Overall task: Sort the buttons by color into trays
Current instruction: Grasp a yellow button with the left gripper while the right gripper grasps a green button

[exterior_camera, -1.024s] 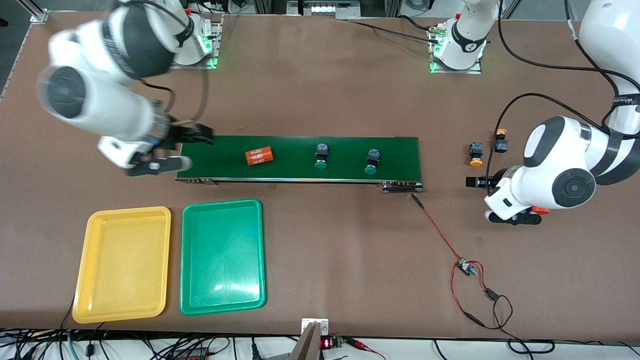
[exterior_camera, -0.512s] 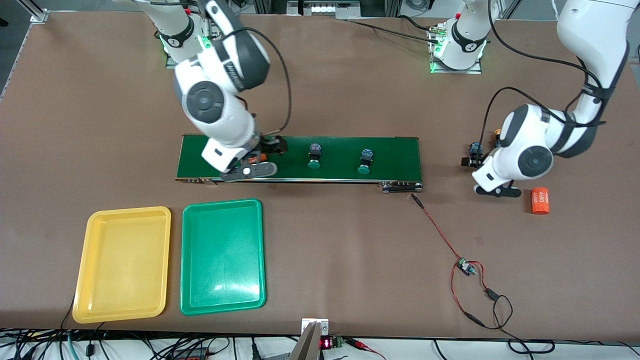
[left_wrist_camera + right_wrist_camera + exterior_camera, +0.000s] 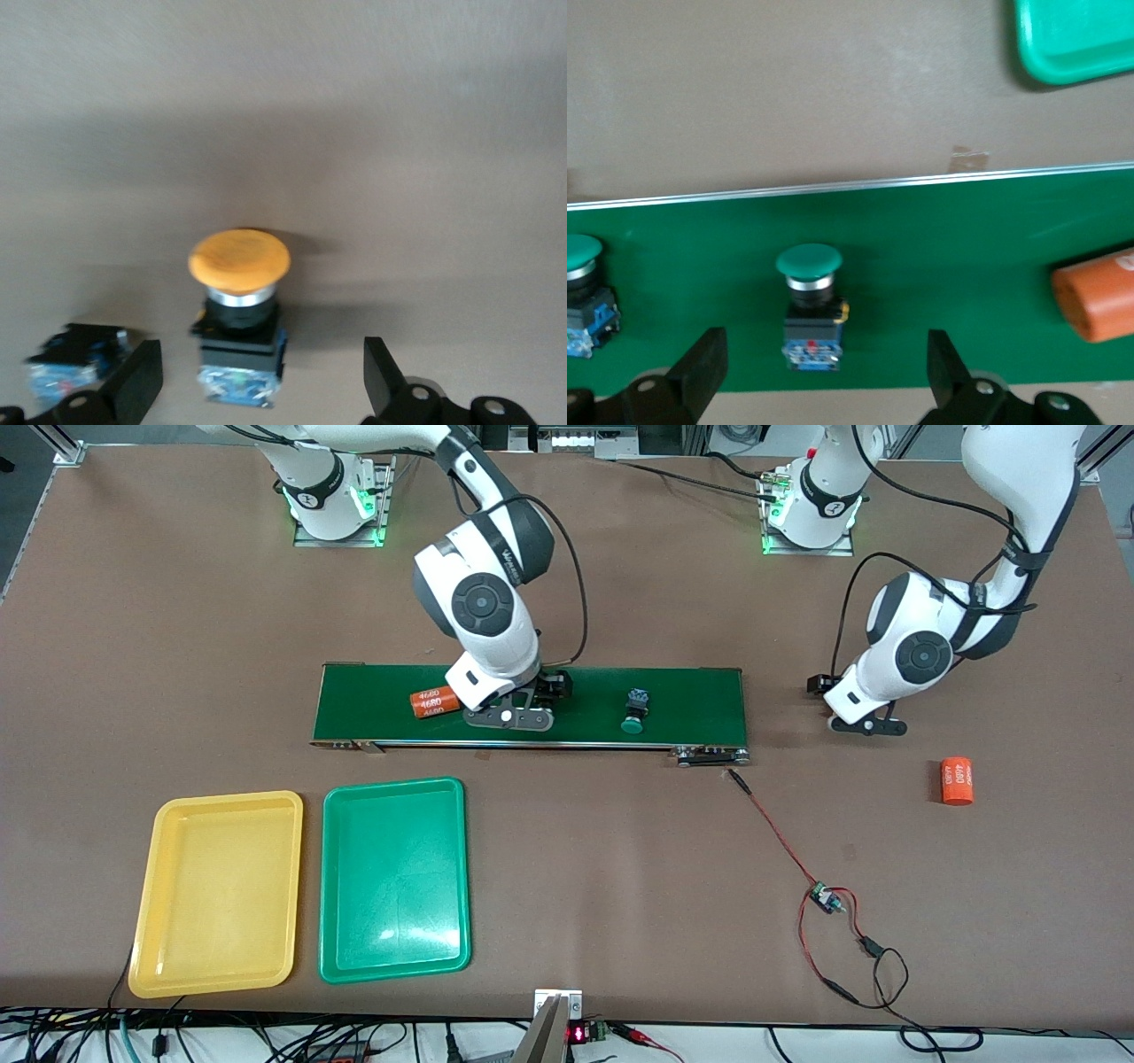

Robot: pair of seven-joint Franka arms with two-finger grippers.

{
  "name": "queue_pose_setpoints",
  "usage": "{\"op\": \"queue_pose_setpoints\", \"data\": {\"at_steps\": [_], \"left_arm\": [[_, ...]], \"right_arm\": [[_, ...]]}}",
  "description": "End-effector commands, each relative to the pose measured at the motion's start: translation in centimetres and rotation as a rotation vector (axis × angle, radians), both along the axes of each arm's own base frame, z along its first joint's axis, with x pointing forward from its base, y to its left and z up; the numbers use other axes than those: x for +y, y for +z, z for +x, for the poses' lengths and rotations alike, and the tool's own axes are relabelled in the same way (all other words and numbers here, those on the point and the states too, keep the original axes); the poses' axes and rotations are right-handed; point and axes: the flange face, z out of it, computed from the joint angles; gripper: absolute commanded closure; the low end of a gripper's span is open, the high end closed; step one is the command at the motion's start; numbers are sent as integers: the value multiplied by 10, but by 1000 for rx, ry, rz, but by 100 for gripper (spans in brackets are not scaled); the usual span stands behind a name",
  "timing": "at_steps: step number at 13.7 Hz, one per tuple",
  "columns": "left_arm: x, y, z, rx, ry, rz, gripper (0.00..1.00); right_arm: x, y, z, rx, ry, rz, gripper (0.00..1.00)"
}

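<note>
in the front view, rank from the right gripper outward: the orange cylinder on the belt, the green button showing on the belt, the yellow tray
From the right gripper:
1. orange cylinder, on the belt toward the right arm's end.
2. green button, on the belt toward the left arm's end; close to the cylinder's distance.
3. yellow tray, nearest the front camera.

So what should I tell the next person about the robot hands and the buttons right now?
Right gripper: open, over the conveyor belt, fingers on either side of a green button.
Left gripper: open, over the table at the left arm's end, fingers on either side of a yellow-orange button; another button's body lies beside it.
Second green button sits on the belt.
Yellow tray and green tray hold no buttons.
Done: nothing sorted. Left: all four.
</note>
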Motion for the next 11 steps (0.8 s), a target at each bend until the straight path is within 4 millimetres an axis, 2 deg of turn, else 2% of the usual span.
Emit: {"op": "queue_pose_setpoints", "data": {"at_steps": [1, 2, 3, 4, 5, 7, 9, 10, 11], "left_arm": [[-1, -2, -8, -13, -11, -22, 25], [-1, -2, -8, -13, -11, -22, 50], [0, -2, -8, -13, -12, -22, 68], [0, 0, -7, -15, -24, -25, 75], [0, 3, -4, -23, -34, -26, 79], [3, 20, 6, -56, -45, -17, 81], [2, 49, 24, -71, -70, 2, 81], [-4, 65, 35, -55, -84, 15, 81], [-20, 85, 49, -39, -91, 15, 81]], "right_arm": [[6, -21, 1, 3, -36, -5, 0], [5, -24, 2, 8, -43, -4, 5], [4, -31, 1, 17, -43, -13, 6], [4, -38, 0, 22, -41, -20, 6], [3, -46, 0, 27, -39, -31, 7], [2, -51, 0, 29, -40, -36, 27], [2, -52, 0, 30, -40, -37, 52], [2, -53, 0, 32, -41, -37, 66], [0, -51, 3, 29, -44, -33, 75]]}}
